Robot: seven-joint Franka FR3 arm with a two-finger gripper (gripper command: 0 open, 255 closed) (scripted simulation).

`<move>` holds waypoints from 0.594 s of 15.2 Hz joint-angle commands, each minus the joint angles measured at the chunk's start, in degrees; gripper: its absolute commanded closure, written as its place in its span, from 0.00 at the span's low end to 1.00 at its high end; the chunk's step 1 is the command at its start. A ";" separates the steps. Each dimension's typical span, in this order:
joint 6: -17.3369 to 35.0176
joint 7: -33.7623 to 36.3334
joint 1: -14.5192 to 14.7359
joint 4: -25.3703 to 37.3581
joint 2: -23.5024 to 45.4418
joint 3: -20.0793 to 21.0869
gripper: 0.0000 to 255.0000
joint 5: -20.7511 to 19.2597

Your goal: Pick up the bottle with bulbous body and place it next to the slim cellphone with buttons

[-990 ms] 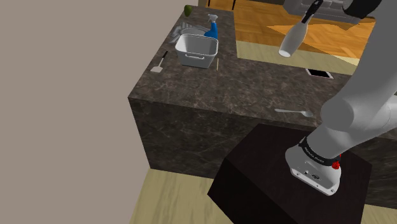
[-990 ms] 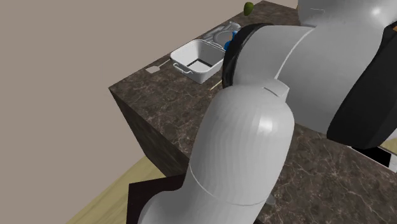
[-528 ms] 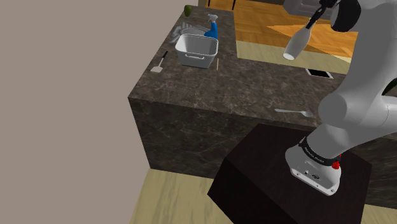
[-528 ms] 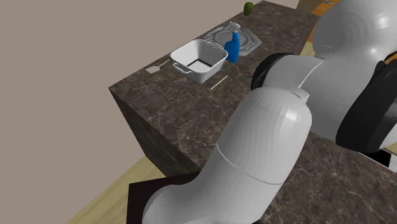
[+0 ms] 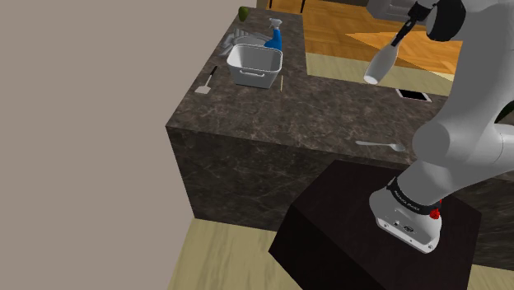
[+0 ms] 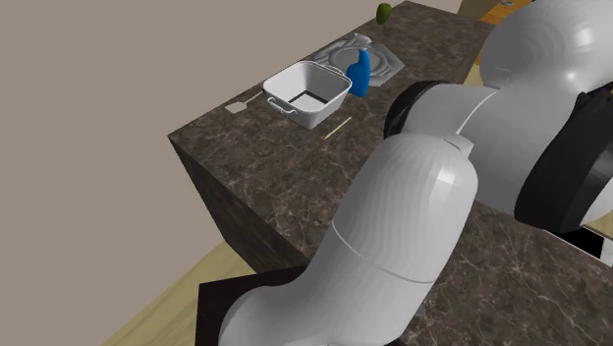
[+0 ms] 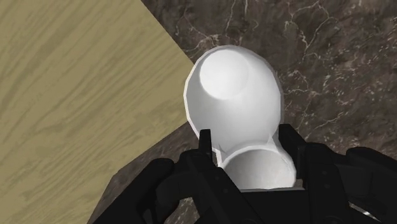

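A white bottle (image 5: 382, 63) with a bulbous body and a white neck hangs tilted in the air above the dark marble counter (image 5: 329, 115). Its base points down toward the shoulder view's left. My gripper (image 5: 406, 30) is shut on its neck. In the wrist view the black fingers (image 7: 205, 145) clasp the bottle (image 7: 233, 95) on both sides, with the counter's edge and wooden floor beneath it. The slim cellphone (image 5: 413, 95) lies flat on the counter, below the bottle and a little to the shoulder view's right of it.
A white basin (image 5: 254, 65) and a blue spray bottle (image 5: 274, 36) stand at the counter's far end, with a spatula (image 5: 206, 81) beside them. A pale utensil (image 5: 380, 146) lies near the stand. The basin (image 6: 307, 90) and the spray bottle (image 6: 361, 74) show past my arm (image 6: 413, 226).
The bottle has swung toward the shoulder view's right and tilted further, then sunk slightly. My arm moved aside in the second exterior view, uncovering the blue spray bottle.
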 commanded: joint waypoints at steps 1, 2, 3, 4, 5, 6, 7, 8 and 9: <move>1.80 -0.44 0.53 -2.22 -0.37 -0.03 1.00 0.03; 2.54 -0.63 0.69 -3.02 -0.37 -0.01 1.00 0.09; 3.81 -0.94 0.94 -4.33 -0.33 0.03 1.00 0.20; 3.82 -0.95 0.95 -4.36 -0.35 0.03 1.00 0.20; 3.81 -0.95 0.94 -4.34 -0.34 0.03 1.00 0.20; 3.81 -0.94 0.94 -4.33 -0.33 0.03 1.00 0.20; 3.81 -0.94 0.94 -4.33 -0.33 0.03 1.00 0.20; 3.81 -0.94 0.94 -4.33 -0.33 0.03 1.00 0.20; 3.81 -0.94 0.94 -4.33 -0.33 0.03 1.00 0.20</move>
